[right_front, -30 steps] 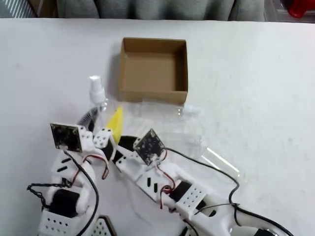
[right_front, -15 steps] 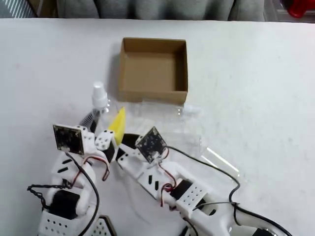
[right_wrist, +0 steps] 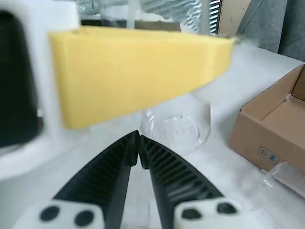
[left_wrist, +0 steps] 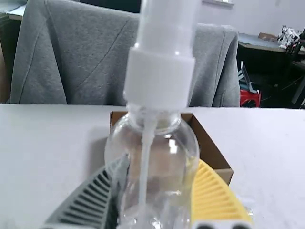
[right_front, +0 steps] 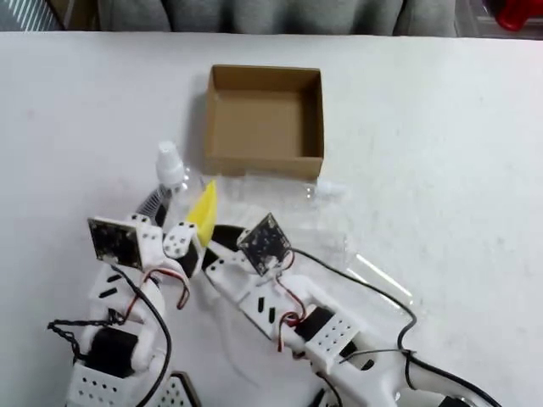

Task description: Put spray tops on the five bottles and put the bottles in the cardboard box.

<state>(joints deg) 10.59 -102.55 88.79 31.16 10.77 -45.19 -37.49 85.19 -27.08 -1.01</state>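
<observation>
Left wrist view: left gripper clamps the bottle upright, top on, seemingly ready for the box; right gripper sits pinched closed, empty.

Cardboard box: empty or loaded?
Empty. In the high view the floor of the cardboard box is bare, with nothing inside.

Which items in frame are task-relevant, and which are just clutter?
Job:
- bottle with spray top, held by left gripper
- cardboard box
- loose clear bottle beside the box
- right gripper

Lying about:
- grey chair behind the table
- red object
</observation>
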